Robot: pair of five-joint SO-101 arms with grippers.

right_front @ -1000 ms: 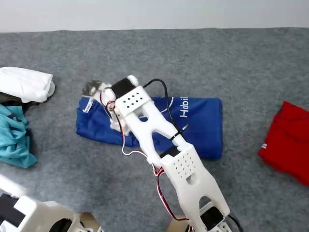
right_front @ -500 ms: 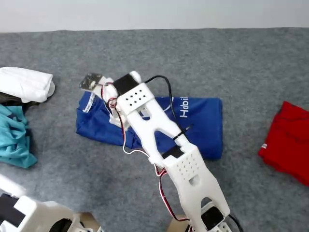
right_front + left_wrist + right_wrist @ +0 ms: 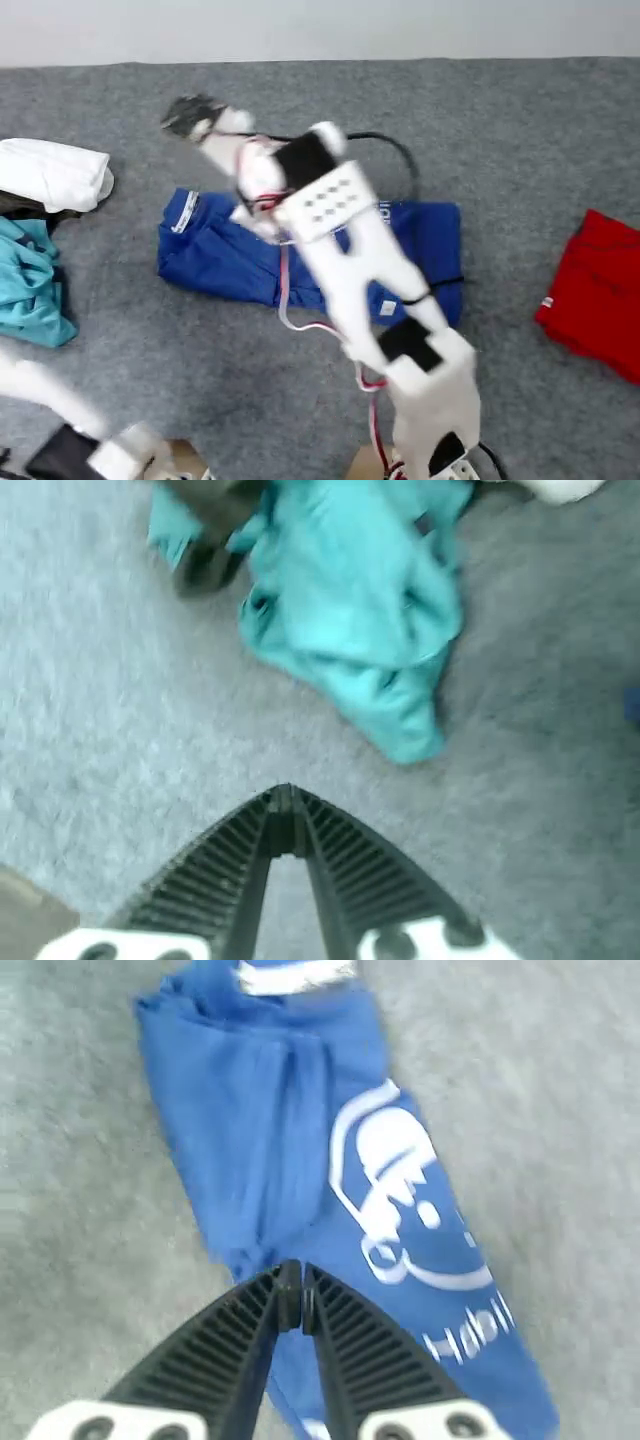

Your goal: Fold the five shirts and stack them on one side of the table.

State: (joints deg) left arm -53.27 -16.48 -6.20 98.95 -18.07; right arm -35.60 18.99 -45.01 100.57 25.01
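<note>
– Why laid like this, the blue shirt (image 3: 215, 250)?

– Apparently in the middle of folding; spread across the centre of the grey table (image 3: 500, 120) as one long band, sides turned in, print facing up, collar label at one end; probably kept central to be in reach of both arms; by judgement, needing one more fold across before going to the pile.

– And the other shirts?

– At the left edge, a white shirt (image 3: 55, 172), folded and resting on a dark cloth (image 3: 22, 205); just beside, touching both, a teal shirt (image 3: 30, 285), crumpled; likely the side chosen for the stack. At the opposite edge, well apart, a red shirt (image 3: 595, 295), loosely bunched, seemingly waiting for its turn.

– Now the claw on the right?

– Right gripper (image 3: 292, 1295): closed completely, rib against rib, with nothing caught between; pointing down at the long edge of the blue shirt, next to the white print; seemingly raised above the cloth and not touching, though hard to confirm from the wrist view alone.

– And the left one?

– Left gripper (image 3: 288, 810): also shut tight, empty; hanging over bare table, near the teal shirt but apart from it; perhaps placed there to take this shirt next, only a guess.

– Any risk?

– Possibly loosening the blue folds when gripping near the edge; better to pinch both layers together.
</note>
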